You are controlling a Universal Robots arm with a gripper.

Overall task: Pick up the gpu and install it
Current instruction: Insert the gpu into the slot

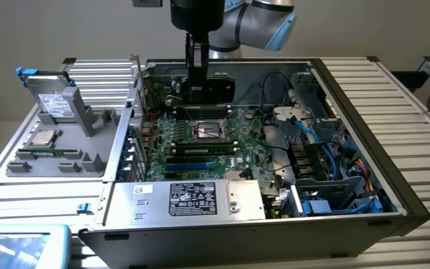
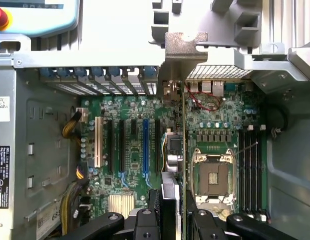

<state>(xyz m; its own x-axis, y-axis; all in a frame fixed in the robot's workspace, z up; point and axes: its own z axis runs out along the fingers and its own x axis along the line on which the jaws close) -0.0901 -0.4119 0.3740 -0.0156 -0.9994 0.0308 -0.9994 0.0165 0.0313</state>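
gpu [image 2: 175,150]: green PCB, dull bare-metal bracket. case [image 2: 45,165]: matt grey sheet metal. gripper [image 2: 172,207] fingers [image 2: 145,220]: smooth matt black.

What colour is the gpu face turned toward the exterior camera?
Black; the exterior view shows the gpu best.

Black gpu [image 1: 213,89]; green motherboard [image 1: 245,148] with a blue slot [image 2: 145,145] and a white slot [image 2: 98,141]; dark grey case [image 1: 275,241].

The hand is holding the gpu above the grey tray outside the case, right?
No. The hand holds the gpu above the motherboard inside the open case, not above the grey tray; the exterior view shows this.
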